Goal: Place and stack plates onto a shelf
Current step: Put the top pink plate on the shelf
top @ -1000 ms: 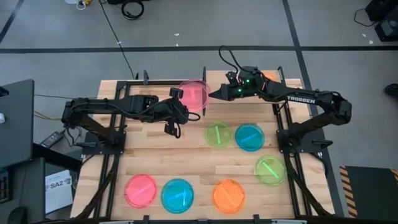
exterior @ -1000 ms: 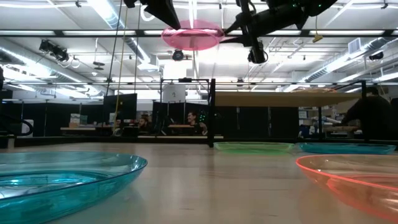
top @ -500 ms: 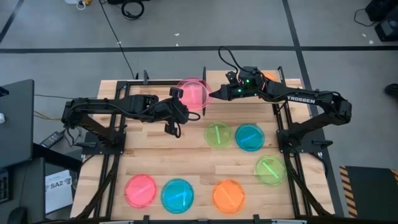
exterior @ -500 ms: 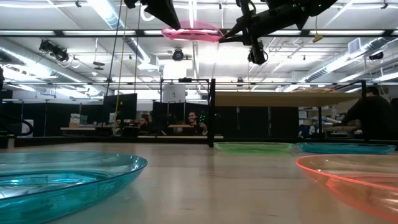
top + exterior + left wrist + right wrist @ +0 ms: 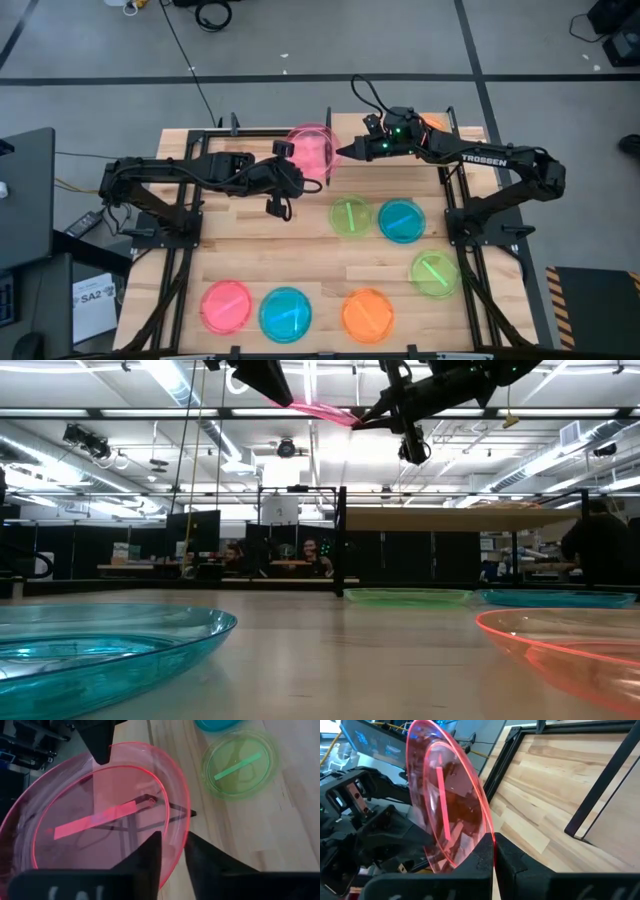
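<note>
High above the table, the pink plate hangs between both tools, left tool letting go and right tool clamped on the opposite rim.

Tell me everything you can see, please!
Held plate: one, pink, tilted in the air between both hands.
Pink plate: one, near edge of the table, leftmost.
Blue plates: two, mid-table and near edge.
Green plates: two, mid-table and right side.
Orange plates: two, near edge and far edge.
Shelf: one, light wood, far right.
Table: one, wood.
People: a few, far behind.
Left hand: letting go of the held plate's rim.
Right hand: grips the opposite rim.
</note>
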`<state>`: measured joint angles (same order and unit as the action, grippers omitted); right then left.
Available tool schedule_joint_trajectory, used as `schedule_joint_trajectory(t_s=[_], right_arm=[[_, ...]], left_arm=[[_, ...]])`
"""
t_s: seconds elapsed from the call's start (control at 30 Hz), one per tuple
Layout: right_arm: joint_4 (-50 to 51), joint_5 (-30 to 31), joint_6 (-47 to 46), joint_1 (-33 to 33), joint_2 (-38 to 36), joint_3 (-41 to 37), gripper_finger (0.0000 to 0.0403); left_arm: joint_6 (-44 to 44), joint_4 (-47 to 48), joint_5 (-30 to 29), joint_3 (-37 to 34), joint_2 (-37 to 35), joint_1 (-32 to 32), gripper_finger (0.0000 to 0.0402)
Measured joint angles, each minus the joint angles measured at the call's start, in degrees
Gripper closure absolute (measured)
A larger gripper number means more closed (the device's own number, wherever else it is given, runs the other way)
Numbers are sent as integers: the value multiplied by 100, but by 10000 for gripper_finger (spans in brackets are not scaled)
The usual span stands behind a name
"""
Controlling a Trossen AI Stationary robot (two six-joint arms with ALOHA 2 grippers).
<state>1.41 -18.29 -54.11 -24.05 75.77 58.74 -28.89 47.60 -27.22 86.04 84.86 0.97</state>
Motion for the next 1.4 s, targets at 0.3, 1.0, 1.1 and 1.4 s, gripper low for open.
schedule_joint_trajectory(t_s=[0.3, 1.0, 1.1, 1.4], right_arm=[[4, 16, 40, -214, 0, 0, 395], [318, -539, 208, -1321, -15, 0, 395], [624, -532, 371, -1420, -126, 0, 395], [1701, 86, 763, -1725, -824, 0, 395]], left_arm=[[19, 21, 0, 0, -2, 0, 274], [411, 78, 13, 0, -2, 0, 274], [428, 78, 14, 0, -10, 0, 274], [429, 75, 13, 0, -11, 0, 273]])
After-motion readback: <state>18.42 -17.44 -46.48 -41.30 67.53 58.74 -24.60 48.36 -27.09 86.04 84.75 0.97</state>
